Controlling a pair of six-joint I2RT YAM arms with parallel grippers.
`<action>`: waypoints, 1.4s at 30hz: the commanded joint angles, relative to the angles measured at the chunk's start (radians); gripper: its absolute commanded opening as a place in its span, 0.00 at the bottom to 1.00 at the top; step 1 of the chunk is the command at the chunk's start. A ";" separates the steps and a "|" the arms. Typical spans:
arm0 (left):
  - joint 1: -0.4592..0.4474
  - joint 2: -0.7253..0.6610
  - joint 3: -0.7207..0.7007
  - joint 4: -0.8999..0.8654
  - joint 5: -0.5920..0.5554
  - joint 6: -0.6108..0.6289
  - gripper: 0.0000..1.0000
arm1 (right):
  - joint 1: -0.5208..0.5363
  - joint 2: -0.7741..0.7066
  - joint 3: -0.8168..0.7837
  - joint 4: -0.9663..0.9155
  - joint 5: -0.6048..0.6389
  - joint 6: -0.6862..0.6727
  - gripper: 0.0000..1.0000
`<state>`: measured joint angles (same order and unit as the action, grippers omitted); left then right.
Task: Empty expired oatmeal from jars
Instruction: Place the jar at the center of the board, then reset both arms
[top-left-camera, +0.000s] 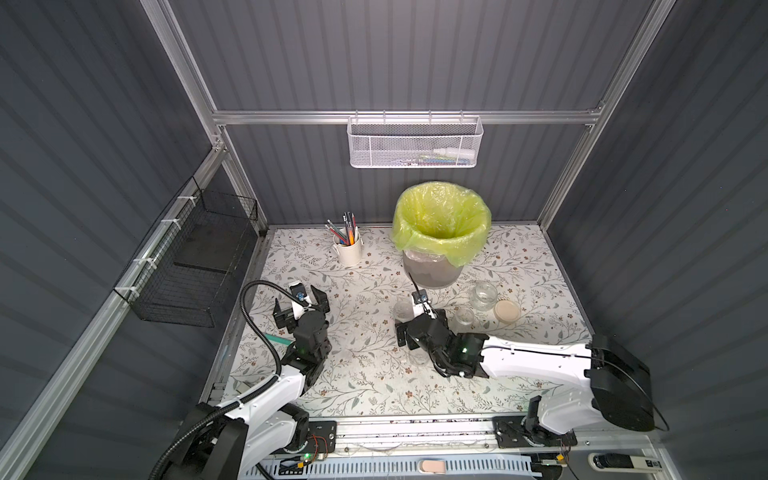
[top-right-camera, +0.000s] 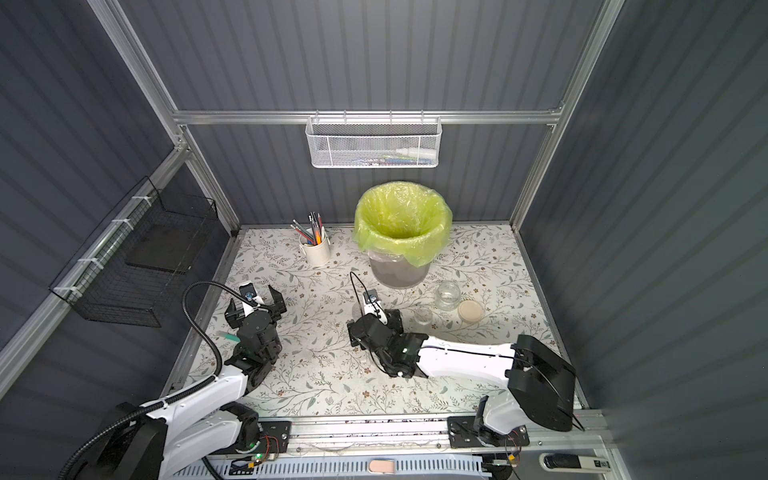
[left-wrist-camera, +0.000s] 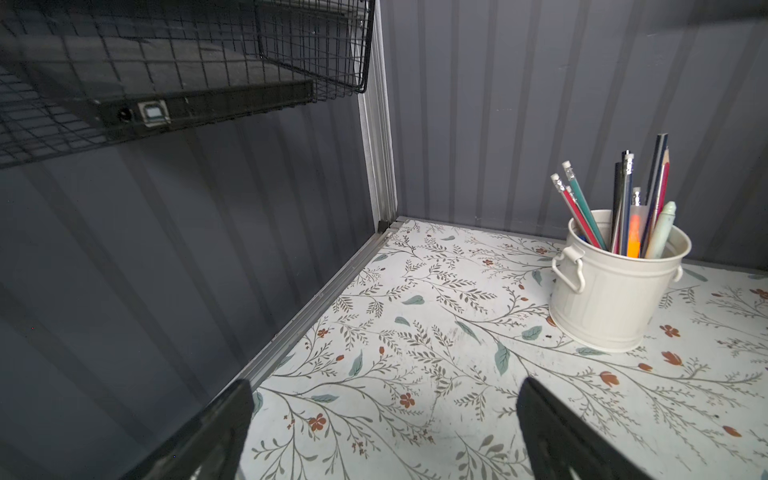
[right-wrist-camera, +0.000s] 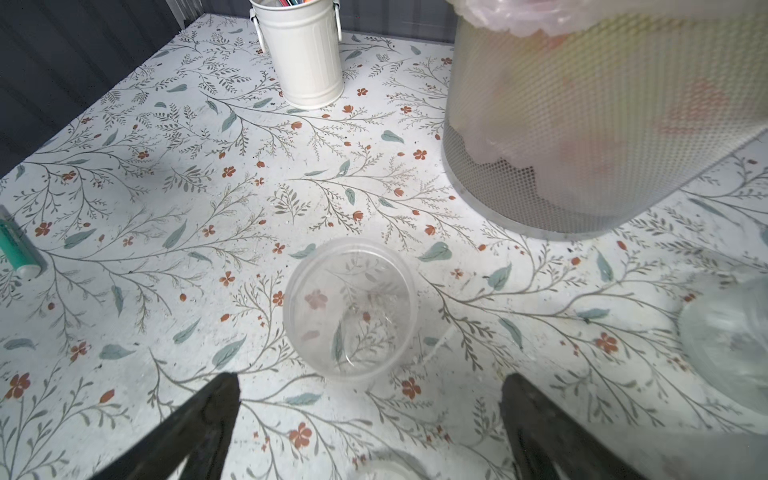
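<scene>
1. We work inside a booth with dark grey ribbed walls, on a tabletop (top-left-camera: 365, 365) covered in a floral print.
2. The right end effector (right-wrist-camera: 370, 384) sits low over the tabletop. Its fingers are spread wide and nothing is between them.
3. Governing relation: a narrow jar (right-wrist-camera: 351, 309) stands directly ahead of the fingertips, just beyond them and untouched, roughly in line with the gap. It is upright with its mouth up, so its long axis is vertical and the fingers would close across its wall.
4. To the right of this end effector stand a second narrow jar (top-left-camera: 464, 316) and, further out, the squat jar (top-left-camera: 484, 295). Both are upright. The beige lid (top-left-camera: 507, 311) lies flat on the tabletop just beside the squat jar.
5. We see no oatmeal in any of the three jars; the print shows through the glass. The bin (top-left-camera: 432, 272) stands beyond the narrow jar, ahead and slightly right. We cannot tell whether flakes lie in its bag. We judge the emptying done or nearly so.
6. The left end effector (left-wrist-camera: 385, 386) is likewise spread and empty. It faces the mug of pencils (left-wrist-camera: 615, 299), well apart from every jar, so the right arm is the nearer one throughout.
7. A re-grasp would need only a short advance. A retreat should run straight back, to keep the fingers off the glass.
</scene>
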<state>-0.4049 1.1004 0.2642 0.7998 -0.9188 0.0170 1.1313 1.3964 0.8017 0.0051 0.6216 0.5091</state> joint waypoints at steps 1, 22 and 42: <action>0.031 0.112 -0.027 0.148 0.072 0.024 1.00 | 0.013 -0.102 -0.048 -0.079 0.076 0.042 0.99; 0.083 0.628 0.029 0.566 0.250 0.161 1.00 | -0.450 -0.894 -0.294 0.025 0.141 -0.346 0.99; 0.152 0.585 0.074 0.390 0.328 0.080 1.00 | -1.164 -0.388 -0.440 0.464 -0.240 -0.392 0.99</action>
<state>-0.2600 1.7000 0.3462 1.1641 -0.5797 0.1200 0.0170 0.9710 0.3855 0.3119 0.4824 0.1051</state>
